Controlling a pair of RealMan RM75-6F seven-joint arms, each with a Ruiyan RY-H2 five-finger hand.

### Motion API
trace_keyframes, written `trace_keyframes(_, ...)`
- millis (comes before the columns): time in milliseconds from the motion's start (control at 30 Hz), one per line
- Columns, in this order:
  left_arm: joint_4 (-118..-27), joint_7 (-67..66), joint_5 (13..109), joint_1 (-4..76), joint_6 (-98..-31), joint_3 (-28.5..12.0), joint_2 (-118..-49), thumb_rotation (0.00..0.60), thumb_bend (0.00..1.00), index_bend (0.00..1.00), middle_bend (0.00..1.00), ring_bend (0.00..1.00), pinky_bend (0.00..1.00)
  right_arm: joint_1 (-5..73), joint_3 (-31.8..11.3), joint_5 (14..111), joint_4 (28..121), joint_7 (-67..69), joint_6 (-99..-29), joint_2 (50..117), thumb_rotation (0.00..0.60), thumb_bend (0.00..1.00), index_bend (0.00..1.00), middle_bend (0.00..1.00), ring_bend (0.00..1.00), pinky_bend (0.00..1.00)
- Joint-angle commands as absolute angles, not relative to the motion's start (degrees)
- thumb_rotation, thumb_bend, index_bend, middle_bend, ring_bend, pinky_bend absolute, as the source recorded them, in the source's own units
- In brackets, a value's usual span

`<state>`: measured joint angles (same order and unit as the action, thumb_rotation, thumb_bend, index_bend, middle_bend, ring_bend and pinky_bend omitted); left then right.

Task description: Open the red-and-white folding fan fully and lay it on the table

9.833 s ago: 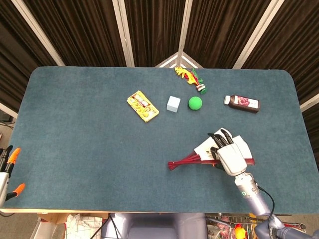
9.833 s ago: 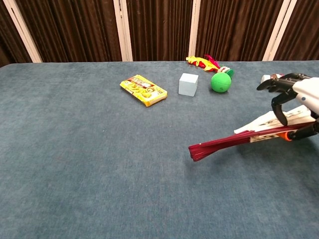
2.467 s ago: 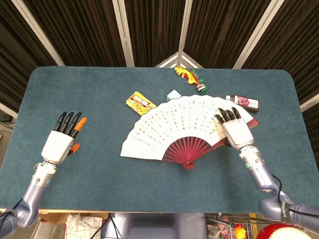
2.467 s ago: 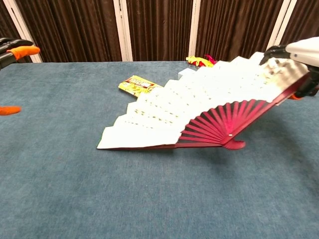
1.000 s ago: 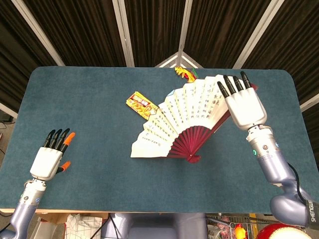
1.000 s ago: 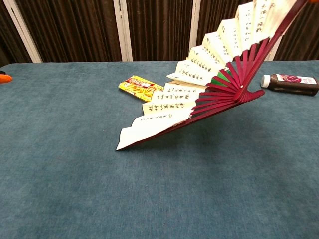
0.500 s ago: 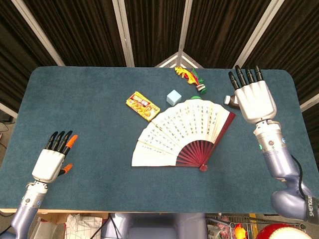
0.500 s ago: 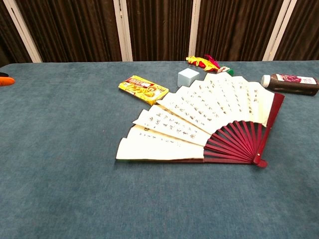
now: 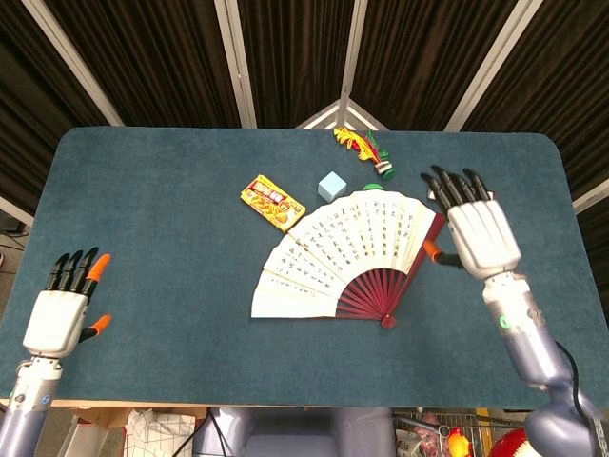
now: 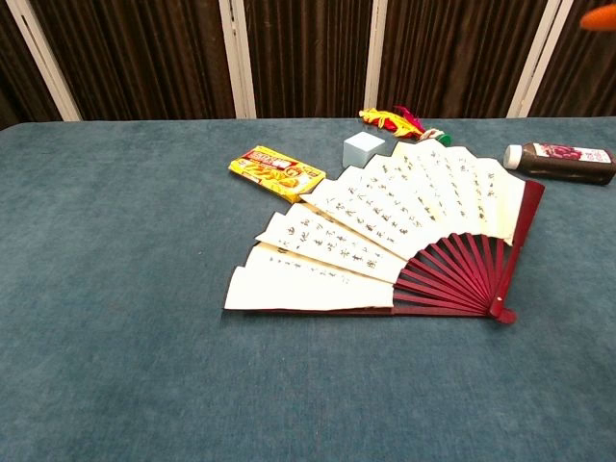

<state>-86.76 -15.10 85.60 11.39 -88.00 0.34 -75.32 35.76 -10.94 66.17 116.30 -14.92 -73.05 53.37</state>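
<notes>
**Folding fan (image 9: 343,257) spread open, flat on the table, released by both hands**

Head view. Lies near the middle of the blue table (image 9: 171,209), white leaf with dark script fanned out to the left and far side, red ribs meeting at a pivot at the near right. Right guard stick angled up toward the far right. Right hand (image 9: 481,233) raised just right of the fan, palm down, fingers apart and slightly bent, holding nothing, clear of the fan. Left hand (image 9: 62,309) at the near left edge of the table, well apart from the fan, fingers straight and spread, holding nothing. Yellow packet (image 9: 271,203) just beyond the fan's left part. Pale blue cube (image 9: 330,185) and part of a green ball (image 9: 371,188) at the fan's far edge. Colourful toy (image 9: 364,148) near the far table edge.

Chest view. Fan (image 10: 385,245) flat on the cloth, leaf unfolded well past a quarter circle. Dark bottle (image 10: 558,162) lying on its side beyond the right guard, apart from it. Packet (image 10: 279,173), cube (image 10: 361,147) and toy (image 10: 395,120) behind the fan. Only an orange fingertip visible at the top right corner; neither hand otherwise seen here.
</notes>
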Motion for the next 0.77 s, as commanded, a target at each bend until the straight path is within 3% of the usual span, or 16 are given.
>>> trace_keyframes(33,-93.5,-18.0,81.5,9.0,-86.9,1.1,-70.9,0.600,0.23,0.01,0.00,0.00,0.00,22.3,-1.7,83.5,107.6,-3.5,-85.6,62.3,0.600,0.29,0.09,0.08,0.14,0.06)
trace_keyframes(233,-98.2,-19.2,79.1,7.6,-85.5,1.9,-67.5,0.600,0.23,0.01,0.00,0.00,0.00,15.8,1.7,86.2,96.8,-1.7,-90.9,67.2,0.600,0.29,0.09,0.08,0.14,0.06)
trace_keyframes(467,-99.2,-18.4,79.4,5.3,-88.0,1.8,-65.5,0.600,0.23,0.01,0.00,0.00,0.00,10.7,-0.2,84.1,84.3,-6.2,-96.6,73.2,0.600,0.29,0.11,0.08,0.11,0.06)
trace_keyframes(767,-98.1,-16.4,80.6,3.3,-91.3,0.8,-64.8,0.600,0.23,0.01,0.00,0.00,0.00,8.9,-1.5,79.9,86.5,-0.5,-91.7,70.8,0.600,0.29,0.11,0.08,0.08,0.06)
